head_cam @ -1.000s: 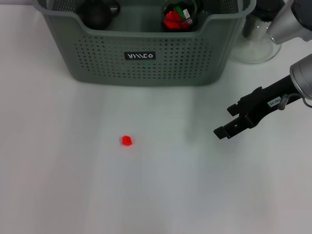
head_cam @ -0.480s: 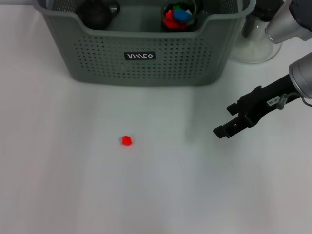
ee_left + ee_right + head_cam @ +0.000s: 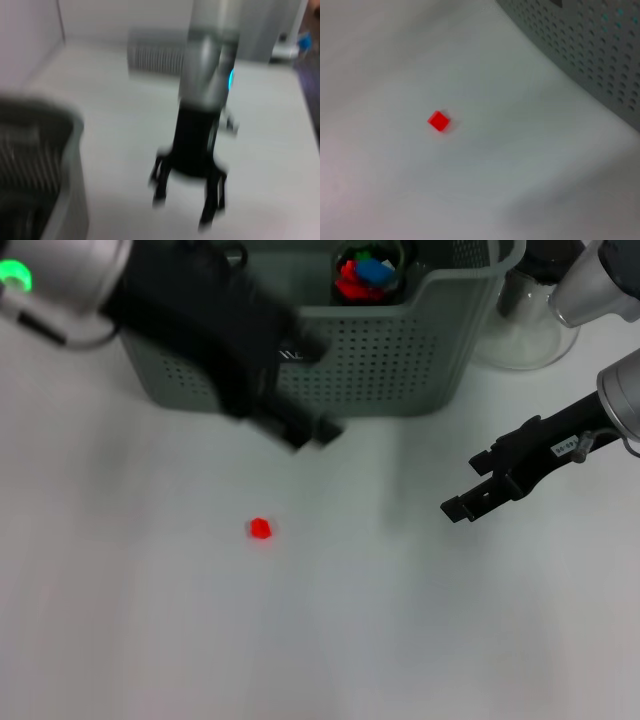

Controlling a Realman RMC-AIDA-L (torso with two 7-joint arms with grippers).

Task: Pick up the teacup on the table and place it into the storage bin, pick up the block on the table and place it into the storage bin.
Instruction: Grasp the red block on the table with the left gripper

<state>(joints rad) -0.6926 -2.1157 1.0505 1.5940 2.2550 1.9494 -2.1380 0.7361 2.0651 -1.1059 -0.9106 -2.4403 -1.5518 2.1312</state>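
Note:
A small red block [image 3: 260, 529] lies alone on the white table; the right wrist view shows the block [image 3: 439, 121] too. Behind it stands the grey-green perforated storage bin [image 3: 400, 350], whose wall also fills a corner of the right wrist view [image 3: 590, 55]. My left gripper [image 3: 305, 430] hangs blurred in front of the bin, above and slightly right of the block. Off to the right, my right gripper [image 3: 462, 490] hovers open and empty over the table, and the right gripper [image 3: 185, 205] appears in the left wrist view as well. The teacup is out of view.
Red, blue and green pieces [image 3: 365, 270] sit in a round holder inside the bin. A clear glass pot [image 3: 525, 325] stands right of the bin, behind my right arm. My left arm covers the bin's left half and label.
My left arm has swung in from the upper left across the bin's front, down toward the block. The right gripper has barely shifted. The block has not moved.

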